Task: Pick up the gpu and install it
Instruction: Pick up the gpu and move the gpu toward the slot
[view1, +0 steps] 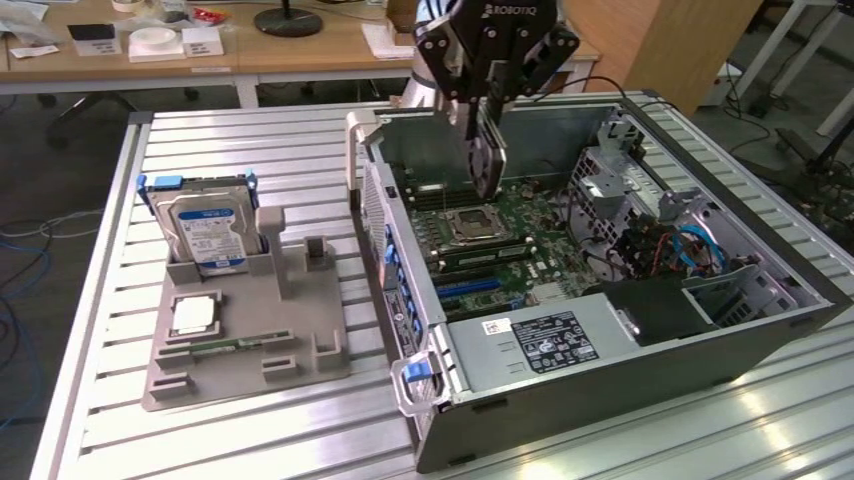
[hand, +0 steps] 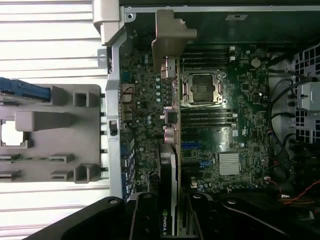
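My gripper (view1: 483, 100) is shut on the gpu (view1: 483, 155), which hangs on edge with its black cooler face showing. It is held above the motherboard (view1: 514, 250) inside the open computer case (view1: 641, 350), over the CPU socket (view1: 474, 227) area. In the wrist view the gpu (hand: 170, 125) appears edge-on, its silver end bracket (hand: 172, 37) at the far end, running along the board between the rear ports and the socket (hand: 202, 89). The fingers (hand: 145, 215) flank the card's near end. I cannot tell whether the card touches a slot.
A grey parts holder (view1: 287, 345) stands on the slatted table at the exterior view's left, carrying a silver hard drive (view1: 207, 235), a processor chip (view1: 194, 315) and a memory stick (view1: 220, 347). Inside the case are a power supply (view1: 561, 340), a drive cage (view1: 621, 185) and cables (view1: 694, 250).
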